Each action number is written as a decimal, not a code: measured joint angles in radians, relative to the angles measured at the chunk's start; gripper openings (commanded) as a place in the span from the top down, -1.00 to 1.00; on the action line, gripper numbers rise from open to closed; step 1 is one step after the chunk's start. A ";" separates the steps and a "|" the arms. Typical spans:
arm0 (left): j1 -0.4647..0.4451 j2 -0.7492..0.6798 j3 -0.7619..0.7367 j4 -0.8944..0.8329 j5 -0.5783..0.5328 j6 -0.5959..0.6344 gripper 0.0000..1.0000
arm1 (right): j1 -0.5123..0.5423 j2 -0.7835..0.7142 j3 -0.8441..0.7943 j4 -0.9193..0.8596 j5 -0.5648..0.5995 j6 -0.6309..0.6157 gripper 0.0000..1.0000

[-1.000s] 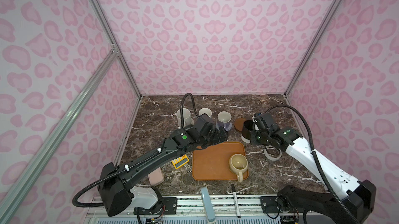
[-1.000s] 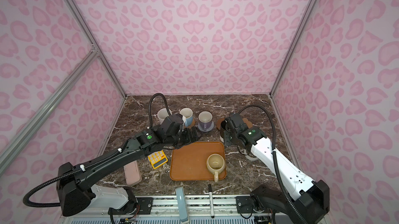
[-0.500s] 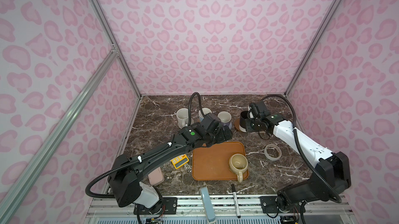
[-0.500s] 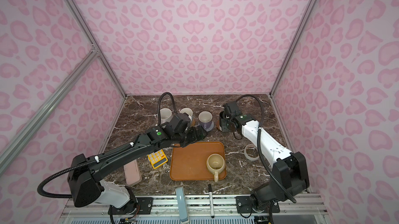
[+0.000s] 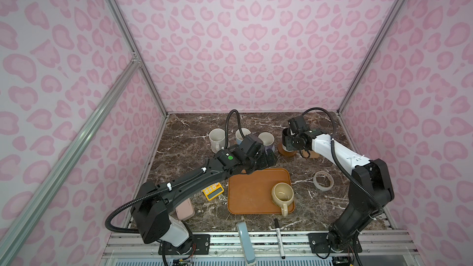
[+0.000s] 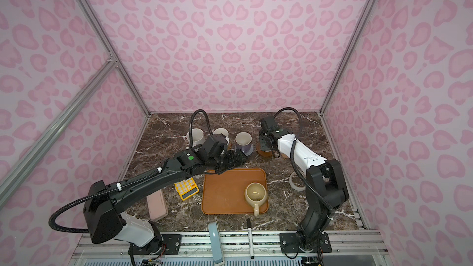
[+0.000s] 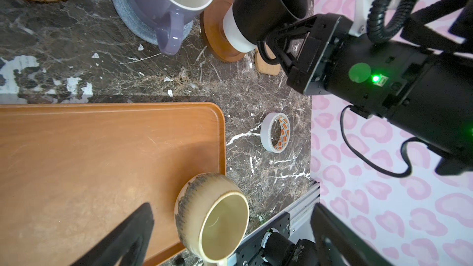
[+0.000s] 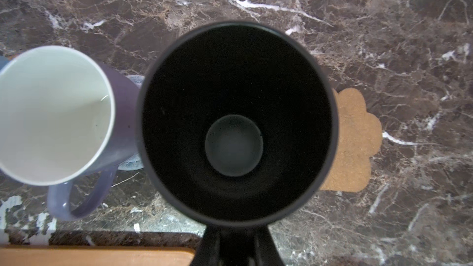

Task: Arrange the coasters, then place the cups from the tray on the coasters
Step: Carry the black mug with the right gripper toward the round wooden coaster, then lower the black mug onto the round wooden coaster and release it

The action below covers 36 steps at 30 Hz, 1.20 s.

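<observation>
Left wrist view — black mug [image 7: 266, 1], white-based, pinched by right gripper [image 7: 272, 47] — left gripper [image 7: 231, 207] splayed wide.

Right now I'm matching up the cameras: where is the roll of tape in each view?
Top view: tape roll on the table, just right of the tray.
Top view: same spot, partly behind the right arm.
Left wrist: near the middle, off the tray's rounded corner.
Right wrist: not in it.
Shared landmark: the orange tray, seen in all four.
</observation>
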 measured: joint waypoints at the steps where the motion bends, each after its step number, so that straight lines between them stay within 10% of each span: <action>1: 0.000 0.000 0.000 0.001 0.000 0.000 -0.96 | 0.000 0.006 0.000 0.003 0.001 0.000 1.00; 30: -0.015 -0.001 -0.026 0.024 0.001 -0.013 -0.96 | 0.035 -0.024 -0.189 0.179 0.051 0.064 1.00; 36: -0.019 -0.001 -0.026 0.024 -0.002 -0.013 -0.96 | 0.039 -0.009 -0.189 0.197 0.064 0.076 0.72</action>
